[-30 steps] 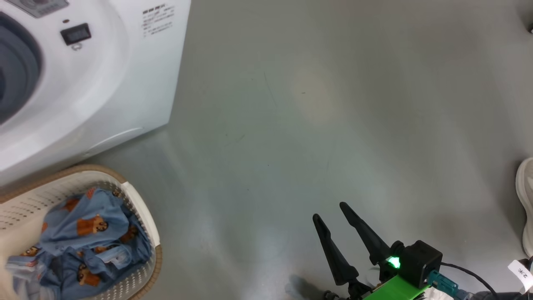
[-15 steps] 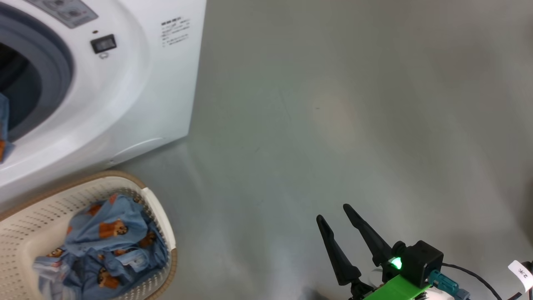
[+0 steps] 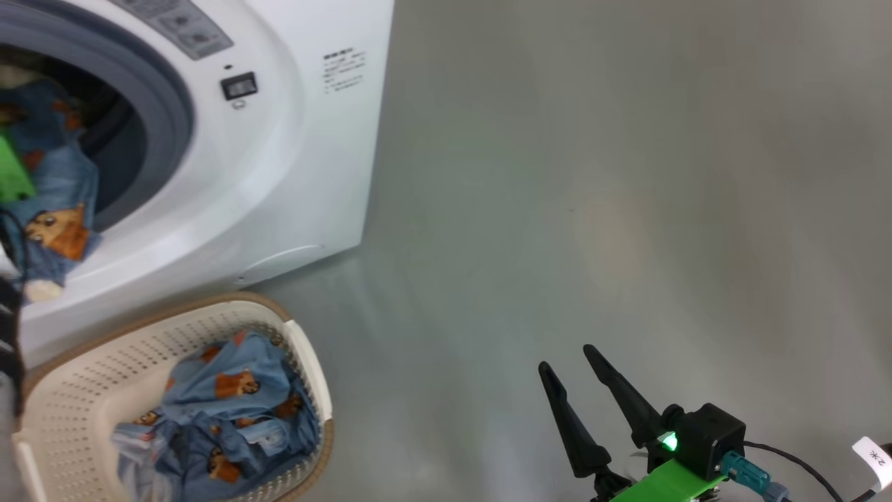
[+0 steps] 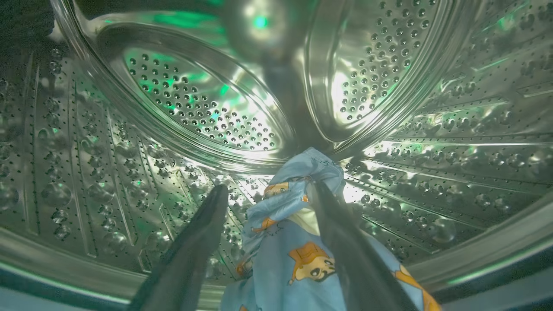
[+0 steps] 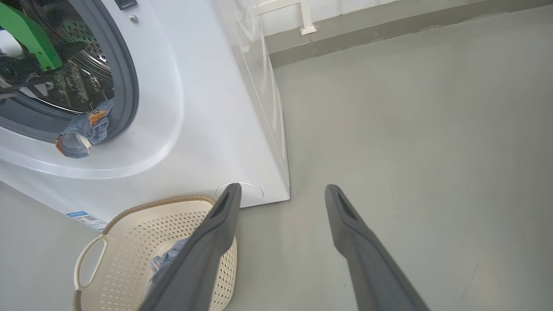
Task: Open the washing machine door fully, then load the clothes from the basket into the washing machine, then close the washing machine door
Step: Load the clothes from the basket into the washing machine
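Clothes lie loose between the spread fingers of your left gripper, arm reaching inside the washing machine. Your right gripper hangs parted, empty, beside it.

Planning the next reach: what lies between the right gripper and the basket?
Bare grey floor separates the right gripper from the basket, shown in the head view.

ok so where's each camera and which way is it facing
Head: on the head, looking down at floor, washer, basket; right gripper lower right.
Left wrist: inside the drum, facing its back; left gripper open, cloth between.
Right wrist: above floor, facing washer front and basket; its fingers, left arm in drum.
Shared by head and right wrist: washer, basket.
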`<state>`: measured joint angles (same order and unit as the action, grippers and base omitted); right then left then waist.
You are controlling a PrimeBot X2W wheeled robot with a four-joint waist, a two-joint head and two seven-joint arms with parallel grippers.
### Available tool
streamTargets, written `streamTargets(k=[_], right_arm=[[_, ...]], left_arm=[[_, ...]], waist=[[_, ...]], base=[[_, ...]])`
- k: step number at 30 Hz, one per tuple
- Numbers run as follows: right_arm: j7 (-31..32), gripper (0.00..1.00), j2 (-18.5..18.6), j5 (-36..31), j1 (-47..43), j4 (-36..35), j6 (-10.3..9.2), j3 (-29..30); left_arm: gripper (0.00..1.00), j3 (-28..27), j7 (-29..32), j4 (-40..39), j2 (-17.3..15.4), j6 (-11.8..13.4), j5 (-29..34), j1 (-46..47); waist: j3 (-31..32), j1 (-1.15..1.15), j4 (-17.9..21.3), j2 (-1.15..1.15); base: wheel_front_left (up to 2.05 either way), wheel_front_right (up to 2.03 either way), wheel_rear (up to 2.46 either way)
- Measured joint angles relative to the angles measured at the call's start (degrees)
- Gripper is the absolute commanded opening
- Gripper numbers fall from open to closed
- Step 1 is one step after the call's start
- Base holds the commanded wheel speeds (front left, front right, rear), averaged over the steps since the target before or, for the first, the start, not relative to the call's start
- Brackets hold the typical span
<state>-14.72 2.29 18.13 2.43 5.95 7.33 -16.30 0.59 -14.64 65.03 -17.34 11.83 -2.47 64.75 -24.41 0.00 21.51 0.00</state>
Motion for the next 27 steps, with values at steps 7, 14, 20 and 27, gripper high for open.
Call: streamTargets(k=[7, 14, 20, 27], right_arm=[[0.00, 1.00, 0.09, -0.53, 0.00, 0.18, 0.00, 0.87], [0.00, 1.00, 0.12, -1.09, 0.04, 0.10, 0.00, 3.41], [0.00, 1.00, 0.14, -1.54, 0.08, -0.23, 0.00, 5.08], [0.00, 1.00, 0.18, -2.59, 0.25, -1.07, 0.00, 7.28]], left_arm=[[1.00, -0.21, 0.00, -3.36, 2.27, -0.62, -1.93, -4.32], [1.00, 0.77, 0.00, -9.44, 6.48, -2.10, -2.86, -9.68], [1.00, 1.38, 0.00, -14.32, 8.83, -3.14, -3.43, -14.47], [1.00, 1.30, 0.00, -24.30, 11.41, -4.63, -5.94, -22.86]], waist=[[1.81, 0.00, -2.54, 0.00], [2.75, 0.00, -6.00, 0.00], [3.00, 0.00, -8.86, 0.00], [2.75, 0.00, -12.81, 0.00]], base=[[0.00, 0.00, 0.00], [0.00, 0.00, 0.00], [0.00, 0.00, 0.00], [0.00, 0.00, 0.00]])
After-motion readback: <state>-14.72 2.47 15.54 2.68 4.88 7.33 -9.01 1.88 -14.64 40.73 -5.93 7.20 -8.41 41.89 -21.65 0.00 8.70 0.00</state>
